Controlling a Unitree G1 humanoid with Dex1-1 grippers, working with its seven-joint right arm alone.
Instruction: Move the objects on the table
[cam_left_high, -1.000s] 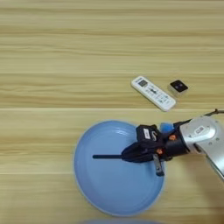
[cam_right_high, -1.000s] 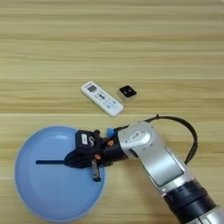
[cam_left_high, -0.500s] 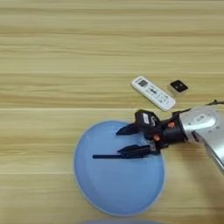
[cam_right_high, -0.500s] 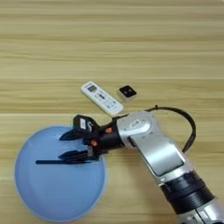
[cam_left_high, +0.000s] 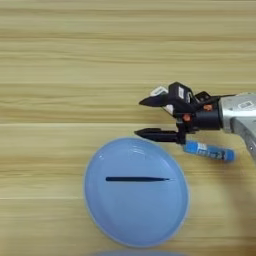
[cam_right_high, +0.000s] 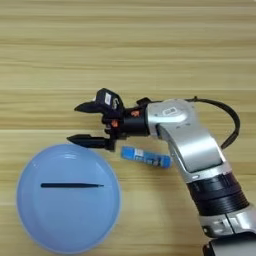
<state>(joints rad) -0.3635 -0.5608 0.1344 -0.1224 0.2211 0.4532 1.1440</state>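
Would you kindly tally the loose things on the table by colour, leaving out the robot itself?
Blue: 2, the plate and the white-labelled tube.
Black: 2, the thin stick lying in the plate and a small black-topped cube, hidden behind the gripper.
White: 1, a remote, mostly hidden behind the gripper.
Total: 5.

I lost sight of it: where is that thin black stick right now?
The thin black stick lies flat in the middle of the light-blue plate, near the table's front edge, below the open claw.

light-brown wood-grain table (cam_left_high: 60, 60) with long horizontal plank lines.
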